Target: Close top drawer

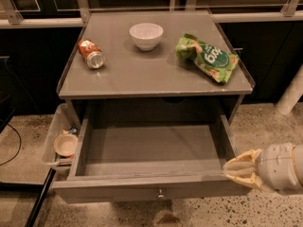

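Top drawer (118, 191) sits pulled right out under the tabletop (151, 74), stiff wood, prob. light on its slides, so my gripper (228, 168), clenched on nothing just beside its right front corner, shd push the flat front by the knob (161, 193), no grasp needed.

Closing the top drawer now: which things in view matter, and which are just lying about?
Job: top drawer, pulled open; its knob; gripper at its front right corner.
Lying about: soda can, white bowl, green snack bag on tabletop; small bowl in side bin.
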`<action>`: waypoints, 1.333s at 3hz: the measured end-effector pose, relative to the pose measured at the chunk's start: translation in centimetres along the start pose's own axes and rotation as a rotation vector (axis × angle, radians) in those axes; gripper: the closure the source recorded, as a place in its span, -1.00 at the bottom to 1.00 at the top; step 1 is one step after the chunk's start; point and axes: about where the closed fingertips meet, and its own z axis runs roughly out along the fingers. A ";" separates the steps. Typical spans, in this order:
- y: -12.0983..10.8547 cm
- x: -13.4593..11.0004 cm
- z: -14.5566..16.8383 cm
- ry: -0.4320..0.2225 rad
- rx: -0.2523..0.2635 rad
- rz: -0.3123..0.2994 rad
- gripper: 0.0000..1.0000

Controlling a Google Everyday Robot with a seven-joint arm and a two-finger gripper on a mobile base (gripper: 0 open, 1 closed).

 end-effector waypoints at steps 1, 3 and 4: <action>0.6 1.7 4.1 -0.016 -0.010 0.007 1.00; 2.3 4.7 8.3 0.042 -0.088 -0.031 1.00; 3.2 6.4 9.8 0.050 -0.113 -0.020 1.00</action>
